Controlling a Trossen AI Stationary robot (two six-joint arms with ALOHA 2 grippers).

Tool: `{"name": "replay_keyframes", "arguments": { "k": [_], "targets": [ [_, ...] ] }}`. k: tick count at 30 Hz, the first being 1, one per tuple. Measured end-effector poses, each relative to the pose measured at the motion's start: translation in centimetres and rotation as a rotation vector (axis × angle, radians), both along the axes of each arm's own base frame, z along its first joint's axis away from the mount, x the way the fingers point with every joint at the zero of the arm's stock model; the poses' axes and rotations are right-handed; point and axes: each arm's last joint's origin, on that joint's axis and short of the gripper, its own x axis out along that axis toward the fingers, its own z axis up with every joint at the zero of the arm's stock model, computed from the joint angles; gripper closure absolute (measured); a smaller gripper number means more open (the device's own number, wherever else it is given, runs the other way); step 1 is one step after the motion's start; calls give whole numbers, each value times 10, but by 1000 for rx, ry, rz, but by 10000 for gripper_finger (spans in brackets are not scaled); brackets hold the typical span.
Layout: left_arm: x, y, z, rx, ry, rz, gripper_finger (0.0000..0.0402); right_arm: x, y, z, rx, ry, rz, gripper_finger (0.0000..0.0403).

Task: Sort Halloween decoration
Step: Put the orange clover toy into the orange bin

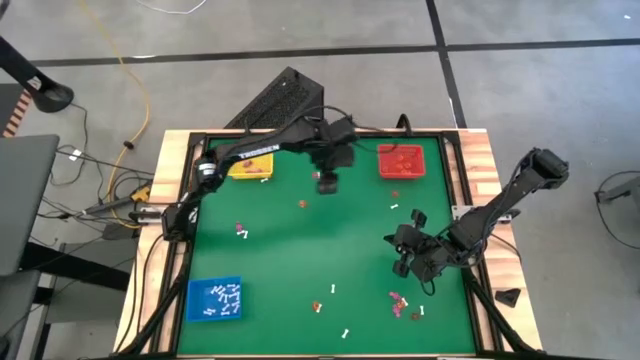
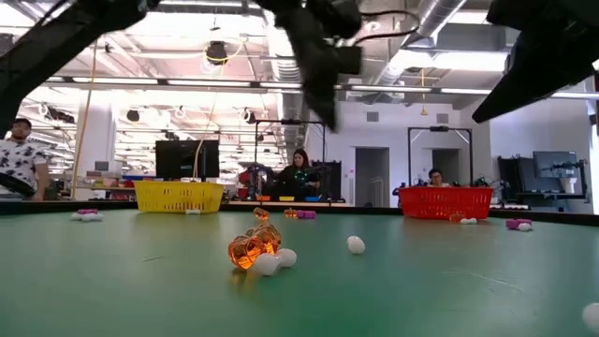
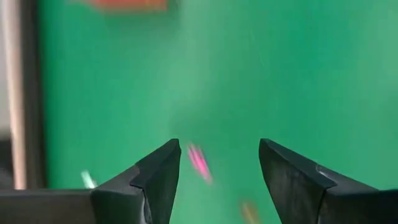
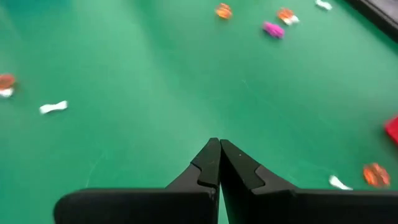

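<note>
Tiny trinkets lie scattered on the green mat: an orange one [image 1: 303, 204], a pink one [image 1: 240, 230], a white stick [image 1: 333, 289] and a pink-and-white cluster [image 1: 402, 300]. In the low view an orange trinket [image 2: 251, 248] rests on the mat against a white one [image 2: 271, 264]. My left gripper [image 1: 327, 183] hangs above the mat between the yellow and red trays, open [image 3: 219, 146]. A blurred pink trinket [image 3: 199, 163] shows on the mat beyond its fingers. My right gripper [image 1: 403, 262] is over the right half of the mat, shut [image 4: 219, 144], with nothing visible between its fingers.
The yellow tray [image 1: 250, 167] and the red tray [image 1: 402, 160] stand at the far edge, and the blue tray [image 1: 215, 300] with white sticks stands at the near left. A black frame borders the mat. People sit in the room beyond the table [image 2: 299, 173].
</note>
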Motion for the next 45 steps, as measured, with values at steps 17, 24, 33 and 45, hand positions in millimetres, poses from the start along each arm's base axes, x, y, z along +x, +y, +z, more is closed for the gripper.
{"name": "replay_keyframes", "arguments": {
  "k": [17,24,33,45],
  "targets": [
    [-187,-144,1,-35,-141,152,194,24,-103,-8,184,241,-261,356],
    [-247,-188,-48,-223,-819,59,194,20,-144,-10,357,243,-401,307],
    [-291,-200,-86,-108,-1083,-1,194,8,-162,-14,531,264,-593,207],
    [-294,-201,-89,-121,-1050,-82,194,24,-166,-33,483,200,-825,190]
  ]
}}
